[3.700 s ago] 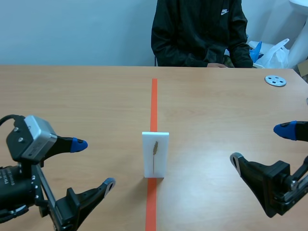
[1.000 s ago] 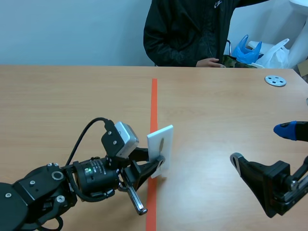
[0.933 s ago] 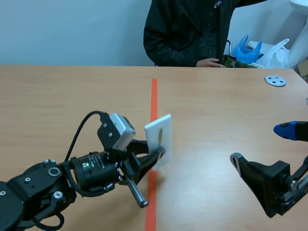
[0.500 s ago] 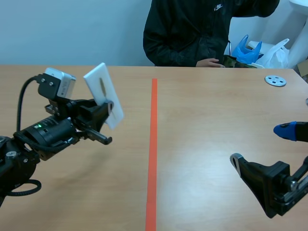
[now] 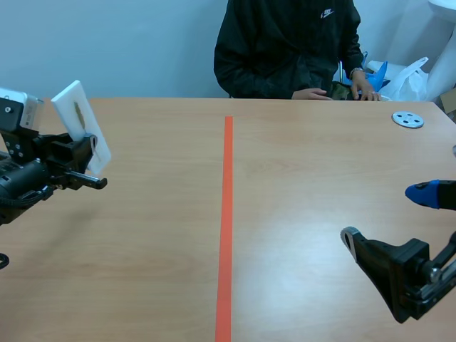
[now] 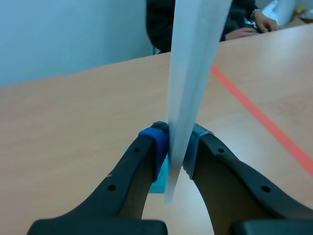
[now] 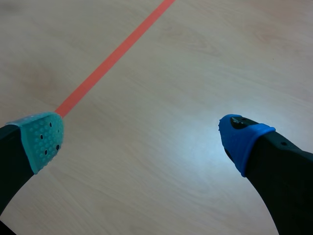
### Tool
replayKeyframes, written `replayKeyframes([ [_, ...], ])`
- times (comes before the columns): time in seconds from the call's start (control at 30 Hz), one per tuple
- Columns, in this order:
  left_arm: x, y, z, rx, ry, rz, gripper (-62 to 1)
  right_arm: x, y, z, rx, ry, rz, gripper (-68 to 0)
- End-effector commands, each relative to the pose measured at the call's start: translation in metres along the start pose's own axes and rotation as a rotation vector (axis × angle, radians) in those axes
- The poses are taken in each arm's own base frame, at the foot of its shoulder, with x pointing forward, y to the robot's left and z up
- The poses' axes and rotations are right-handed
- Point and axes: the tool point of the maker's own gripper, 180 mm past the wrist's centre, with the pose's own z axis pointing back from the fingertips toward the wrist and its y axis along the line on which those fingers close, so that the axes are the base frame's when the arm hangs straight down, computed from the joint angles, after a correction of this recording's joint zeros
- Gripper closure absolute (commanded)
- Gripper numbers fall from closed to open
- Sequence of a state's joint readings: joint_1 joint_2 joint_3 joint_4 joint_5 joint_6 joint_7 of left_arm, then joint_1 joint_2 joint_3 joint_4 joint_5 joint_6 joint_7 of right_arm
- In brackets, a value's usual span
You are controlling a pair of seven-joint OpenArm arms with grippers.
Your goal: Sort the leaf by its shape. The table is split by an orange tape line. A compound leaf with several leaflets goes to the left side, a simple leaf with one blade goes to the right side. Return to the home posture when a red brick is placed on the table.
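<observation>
One white card [image 5: 80,121] was the only piece being handled, and it carried one leaf [image 5: 80,116], a thin brownish sliver too small to show whether it had several leaflets or a single blade. The left gripper [image 5: 90,152] was clamped on the card's lower end and held it tilted, apparently raised off the counter [image 5: 299,178], far out over the left side. In the left wrist view the card [image 6: 195,73] ran edge-on up from between the two fingers of that gripper [image 6: 175,147], with both pads pressed against its faces.

One orange tape line [image 5: 226,214] split the counter from near to far, and the card was well apart from it.

The right gripper [image 5: 385,216] hung low over the right side with its fingers wide apart and nothing between them. Its own view showed the same spread gripper [image 7: 144,139] above bare wood, with the tape line [image 7: 117,51] ahead of its grey-green pad.

One grey disc [image 5: 407,119] with small holes lay near the far right edge. One person [image 5: 285,50] in a dark jacket sat across the counter, one hand [image 5: 367,90] resting at its far edge. Two bags were beside that person, one white [image 5: 412,77] and one blue [image 5: 377,71]; their contents could not be seen.
</observation>
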State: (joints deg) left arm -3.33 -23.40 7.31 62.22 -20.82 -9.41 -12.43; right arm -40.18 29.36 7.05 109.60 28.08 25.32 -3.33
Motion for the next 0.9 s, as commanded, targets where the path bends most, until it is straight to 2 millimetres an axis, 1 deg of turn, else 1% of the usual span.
replayKeyframes([
  [0.0,0.007,0.016,-0.004,0.034,-0.026,0.009,-4.0,0.007,-0.005,0.001,-0.01,-0.023,0.008,-67.9],
  [0.2,-0.014,0.046,-0.008,0.118,0.022,0.039,-4.0,0.007,-0.005,0.001,-0.01,-0.023,0.008,-67.9],
  [0.33,-0.021,0.07,-0.011,0.2,0.027,0.034,-4.0,0.007,-0.005,0.001,-0.01,-0.023,0.008,-67.9],
  [0.53,-0.035,0.095,-0.013,0.267,0.047,0.054,-4.0,0.007,-0.005,0.001,-0.01,-0.023,0.008,-67.9],
  [0.6,-0.042,0.1,-0.011,0.294,0.055,0.086,-4.0,0.007,-0.005,0.001,-0.01,-0.023,0.008,-67.9],
  [0.7,-0.044,0.105,-0.009,0.323,0.023,0.111,-4.0,0.007,-0.005,0.001,-0.009,-0.023,0.008,-67.9],
  [0.87,-0.047,0.104,-0.006,0.34,-0.013,0.125,-4.0,0.007,-0.005,0.001,-0.009,-0.023,0.008,-67.9],
])
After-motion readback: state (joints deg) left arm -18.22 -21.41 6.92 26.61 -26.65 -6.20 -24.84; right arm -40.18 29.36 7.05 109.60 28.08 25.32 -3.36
